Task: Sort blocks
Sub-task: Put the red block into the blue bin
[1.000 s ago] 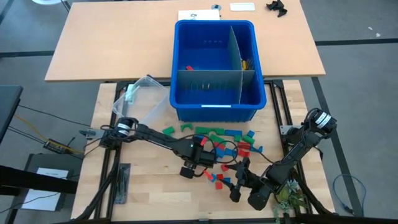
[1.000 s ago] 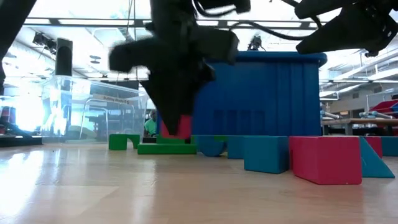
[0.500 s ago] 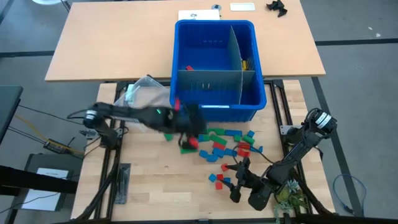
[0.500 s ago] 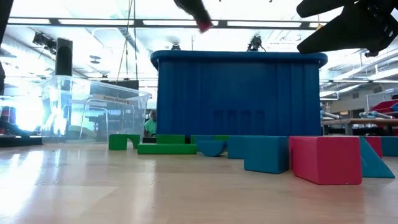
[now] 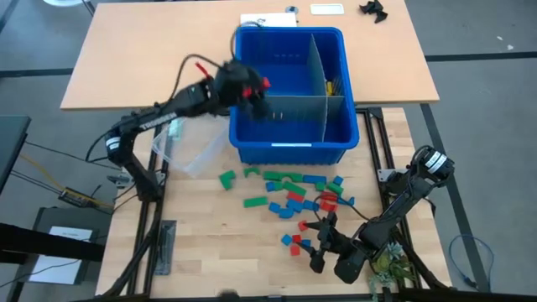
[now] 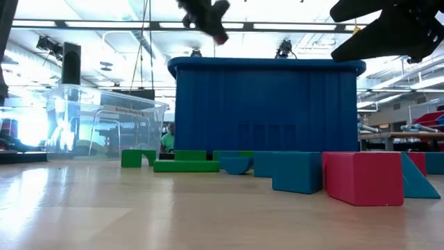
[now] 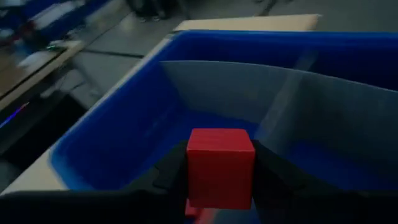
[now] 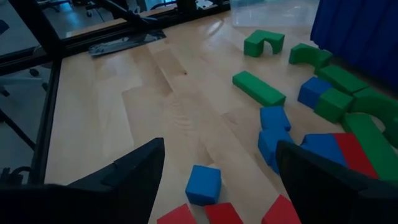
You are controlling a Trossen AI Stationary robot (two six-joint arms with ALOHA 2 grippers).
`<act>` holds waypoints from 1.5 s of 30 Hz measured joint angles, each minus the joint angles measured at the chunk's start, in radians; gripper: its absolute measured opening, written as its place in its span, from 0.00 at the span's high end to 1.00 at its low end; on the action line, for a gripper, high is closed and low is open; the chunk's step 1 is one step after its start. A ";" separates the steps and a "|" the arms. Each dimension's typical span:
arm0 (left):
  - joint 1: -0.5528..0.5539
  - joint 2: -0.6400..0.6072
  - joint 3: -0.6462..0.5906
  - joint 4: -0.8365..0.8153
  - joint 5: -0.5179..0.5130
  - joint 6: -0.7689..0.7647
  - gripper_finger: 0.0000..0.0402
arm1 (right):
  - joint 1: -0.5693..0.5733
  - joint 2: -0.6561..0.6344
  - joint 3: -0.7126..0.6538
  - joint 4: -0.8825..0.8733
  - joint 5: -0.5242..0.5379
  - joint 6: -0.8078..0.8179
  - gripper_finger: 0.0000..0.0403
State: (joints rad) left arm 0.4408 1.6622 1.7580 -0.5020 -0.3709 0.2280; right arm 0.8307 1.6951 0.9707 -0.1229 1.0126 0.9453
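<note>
1. The left gripper (image 5: 252,86) holds a red block (image 7: 220,165) over the blue bin (image 5: 336,134), at its 9 o'clock compartment.
2. Let go too near the grey divider (image 5: 289,104) and it may bounce into the wrong section.
3. The right gripper (image 5: 323,243) waits wide open at 5 o'clock on the counter (image 5: 201,243); loose blocks (image 5: 294,189) lie at 6 o'clock of the bin.
</note>
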 joint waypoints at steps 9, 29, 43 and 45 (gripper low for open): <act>0.213 0.101 -0.002 0.057 0.060 -0.103 0.60 | -0.004 0.000 0.000 -0.006 -0.011 0.015 0.24; -0.090 -0.120 0.000 -0.134 0.038 -0.079 0.35 | -0.009 0.000 0.000 0.077 -0.047 -0.126 0.24; -0.739 -0.306 -0.425 -0.094 -0.287 -0.446 0.38 | -0.014 0.000 0.000 0.323 -0.217 -0.477 0.24; -0.805 -0.307 -0.495 -0.030 -0.288 -0.512 0.38 | -0.014 0.000 0.000 0.347 -0.241 -0.529 0.24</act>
State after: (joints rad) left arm -0.3640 1.3557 1.2629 -0.5322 -0.6588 -0.2845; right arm 0.8165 1.6951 0.9707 0.2240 0.7714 0.4165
